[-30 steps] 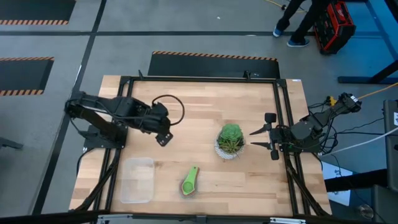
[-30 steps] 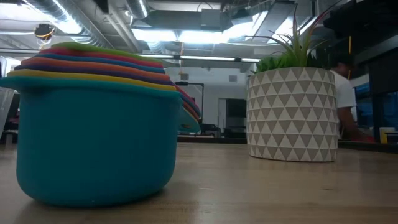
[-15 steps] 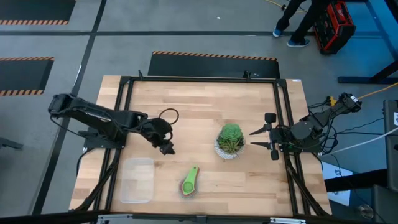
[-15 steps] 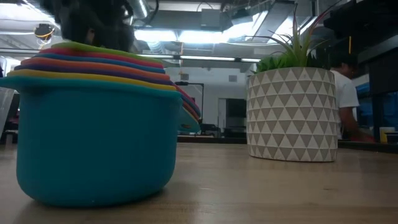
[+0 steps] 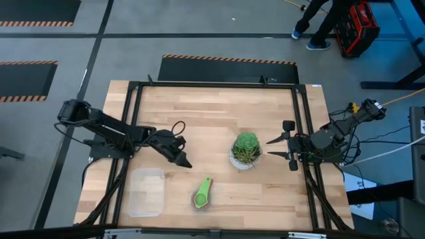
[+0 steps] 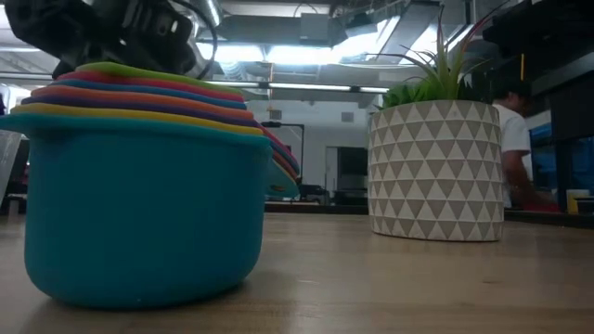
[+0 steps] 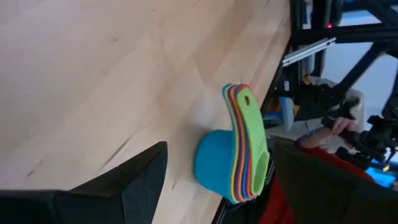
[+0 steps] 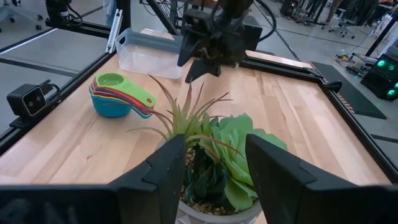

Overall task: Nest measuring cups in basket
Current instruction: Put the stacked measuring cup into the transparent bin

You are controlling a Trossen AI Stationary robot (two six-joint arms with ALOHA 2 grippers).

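The measuring cups [image 5: 202, 192] sit nested in one stack, green on top and the big blue one at the bottom, with its base on the wood near the table's near edge. The low view shows the stack of cups [image 6: 139, 186] close up. The clear basket [image 5: 146, 192] lies to their left. My left gripper [image 5: 182, 160] hangs open above the table, between basket and cups and a little farther back; in its wrist view the cups [image 7: 239, 155] lie ahead between its fingers. My right gripper [image 5: 273, 148] waits open at the right, beside the plant.
A green plant in a white patterned pot [image 5: 246, 151] stands right of centre, between the cups and my right gripper, and fills the right wrist view as the plant [image 8: 217, 155]. Black frame rails run along the table's edges. A person stands on the floor beyond the far side.
My left gripper has moved toward the near edge and to the right, going down toward the measuring cups, and has come into the top of the low view. The cups, the basket and my right arm have stayed where they were.
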